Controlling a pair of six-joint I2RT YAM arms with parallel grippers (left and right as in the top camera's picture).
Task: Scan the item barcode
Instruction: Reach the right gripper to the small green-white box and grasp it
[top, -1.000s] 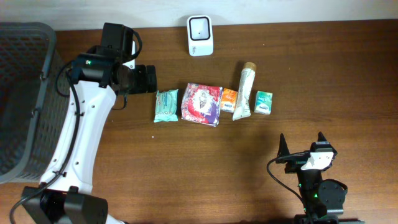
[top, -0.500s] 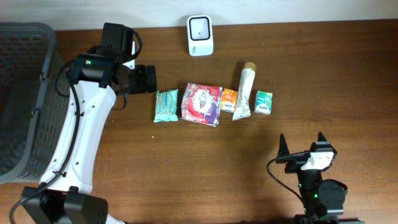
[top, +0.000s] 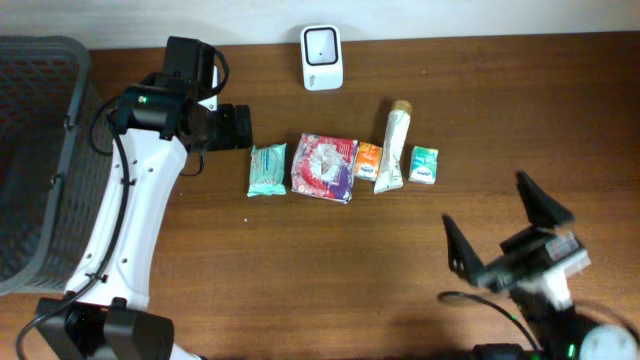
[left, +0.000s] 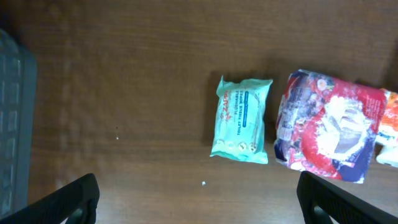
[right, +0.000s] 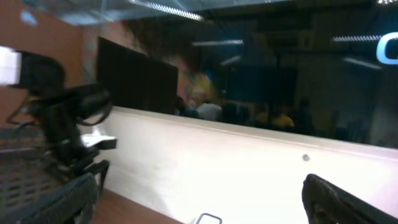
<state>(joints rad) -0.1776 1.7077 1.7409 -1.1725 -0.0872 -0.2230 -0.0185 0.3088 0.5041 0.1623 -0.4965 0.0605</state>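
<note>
Dark brown wood forms the surface (top: 300, 290), with a pale wall along its far edge and a grey mesh basket (top: 40, 150) at the left end. A white scanner (top: 322, 58) stands near the far edge, window facing up. In front of it five items lie in a row, none lifted. From left to right they are a teal tissue pack (top: 267, 169), a red and purple packet (top: 325, 167) just beside it, a small orange packet (top: 368, 159), a white tube (top: 391, 150) with its tan cap toward the wall, and a small green and white box (top: 425, 165). The orange packet sits tucked between the big packet and the tube. The left hand (left: 198, 202) hangs above the surface with the tissue pack below and ahead of it. It is released, its dark fingertips (left: 74, 198) spread wide at the bottom corners of the wrist view and holding nothing. The right hand (top: 505, 232) is near the front edge, well apart from the row. It looks blurred from overhead, spread wide and empty, its camera facing the wall.
</note>
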